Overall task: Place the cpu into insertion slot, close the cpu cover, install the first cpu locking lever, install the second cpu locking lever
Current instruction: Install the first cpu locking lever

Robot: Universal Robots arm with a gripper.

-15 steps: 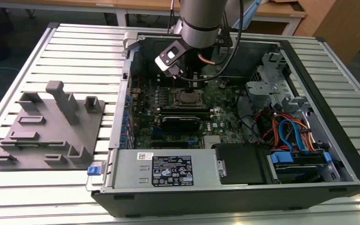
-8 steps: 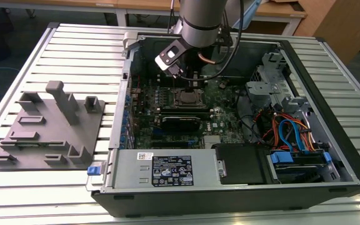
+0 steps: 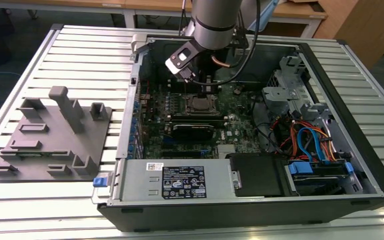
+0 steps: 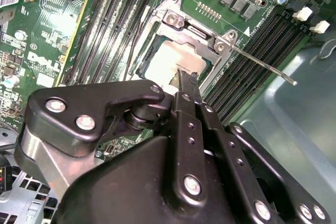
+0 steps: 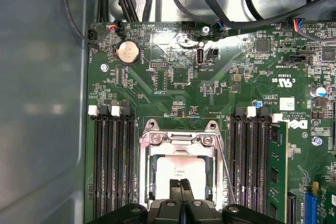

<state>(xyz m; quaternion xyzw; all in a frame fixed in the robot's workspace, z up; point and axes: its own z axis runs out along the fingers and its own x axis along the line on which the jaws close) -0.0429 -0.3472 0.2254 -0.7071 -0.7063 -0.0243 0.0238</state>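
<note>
Black linkage plates of the gripper (image 4: 186,80) are seen closest in both wrist views. Its two fingers (image 5: 178,188) are drawn narrow, tip against tip, with nothing held between them. The tips are aimed at the small square cpu with the pale silvery top (image 5: 181,169); contact cannot be told.

The one cpu is seated in the square insertion slot with the silvery rim (image 3: 199,105) on the green motherboard (image 5: 173,85). The thin silvery cpu cover frame (image 5: 149,169) is laid flat around it, so the chip is seen through the window. Two screw heads are counted on the cover's hinged edge. One thin steel locking lever (image 4: 262,65) is seen standing out slantwise from a corner of the slot, free of the board.

Two banks of long black memory slots (image 5: 113,166) (image 5: 254,166) are set just beside the slot, one on each of two opposite sides. Beyond one bank the grey steel case wall (image 5: 42,103) rises. One round coin cell (image 5: 128,52) is found farther from the slot, near the board's cabled edge. Above the slot the room is taken by the one grey robot arm (image 3: 212,20).

The black open computer case (image 3: 245,217) is laid on the slatted metal surface (image 3: 78,55). One grey moulded fixture block (image 3: 52,140) is placed well apart from the slot, outside the case, on the exterior view's left.
</note>
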